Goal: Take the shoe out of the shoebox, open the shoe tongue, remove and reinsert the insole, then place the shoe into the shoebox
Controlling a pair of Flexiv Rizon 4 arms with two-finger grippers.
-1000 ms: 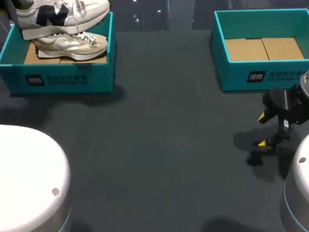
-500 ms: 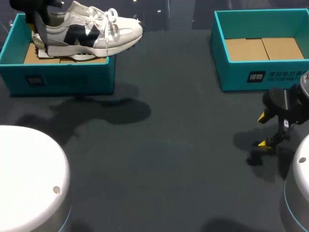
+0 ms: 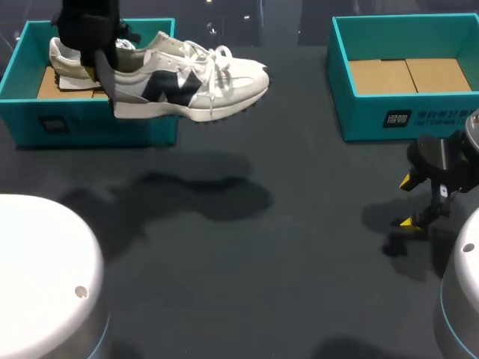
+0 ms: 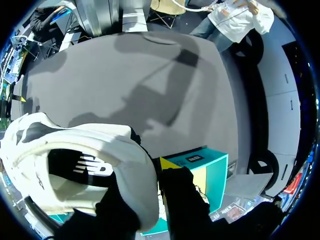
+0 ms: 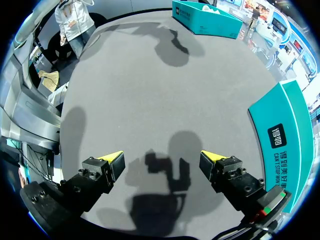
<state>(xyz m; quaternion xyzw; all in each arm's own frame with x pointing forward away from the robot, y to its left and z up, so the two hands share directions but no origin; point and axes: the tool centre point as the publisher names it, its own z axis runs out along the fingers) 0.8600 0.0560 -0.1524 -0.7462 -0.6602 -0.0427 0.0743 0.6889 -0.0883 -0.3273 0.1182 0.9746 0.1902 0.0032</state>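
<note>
Left gripper (image 3: 103, 69) has the white sneaker (image 3: 187, 86) pinched by the heel, up above the left teal shoebox's (image 3: 90, 129) right wall, toe sticking out past it. Another sneaker (image 3: 67, 66) lies inside that box. Right gripper (image 3: 406, 202) hangs way off to its right, fingers apart.

This looks like an exhibition hall. A dark grey bench (image 3: 284, 247) carries a teal shoebox (image 3: 67, 127) at its far left and a second shoebox (image 3: 374, 123) at its far right. A white left arm base (image 3: 45, 269) and right arm base (image 3: 460, 299) stand at its near corners.

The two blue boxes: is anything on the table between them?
The table is bare there, the head view shows. Only the white shoe, held by the left hand, sticks out in the air past the left box.
</note>
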